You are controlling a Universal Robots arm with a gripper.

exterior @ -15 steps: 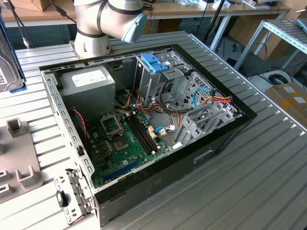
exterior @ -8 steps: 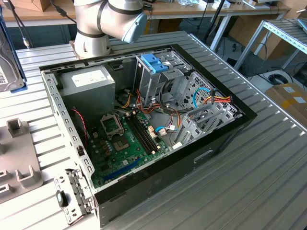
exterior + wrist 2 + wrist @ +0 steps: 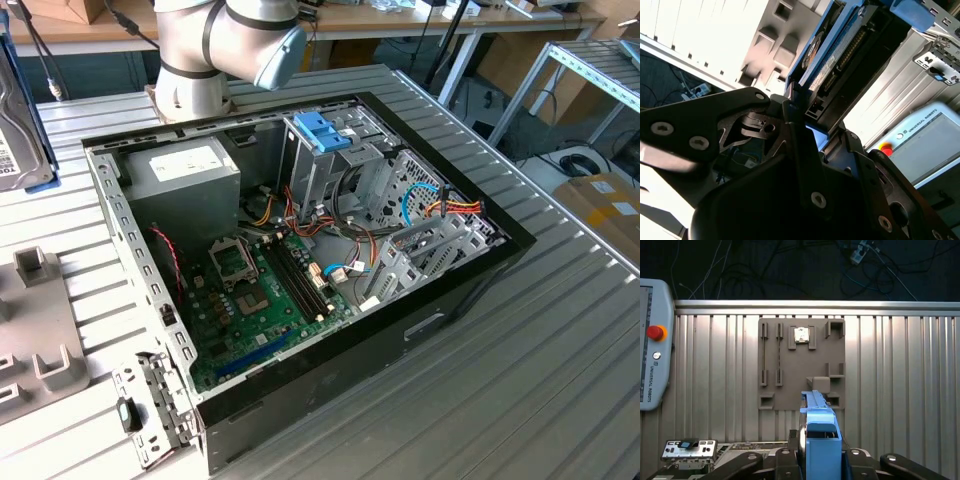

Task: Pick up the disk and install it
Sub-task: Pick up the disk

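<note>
Closed tight on one end of the disk (image 3: 820,437), the claw (image 3: 801,112) is holding it on edge by its blue frame, clear of the ribbed table (image 3: 900,370) and over the edge of the grey holder plate (image 3: 800,365). In the exterior view the disk (image 3: 18,130) is hanging at the exterior view's left edge, well apart from the open computer case (image 3: 420,320). The pick-up is looking complete. The install is not yet done: the disk is sitting nowhere near the metal cage (image 3: 335,175) under the blue handle (image 3: 322,130), where drives appear to be going.
</note>
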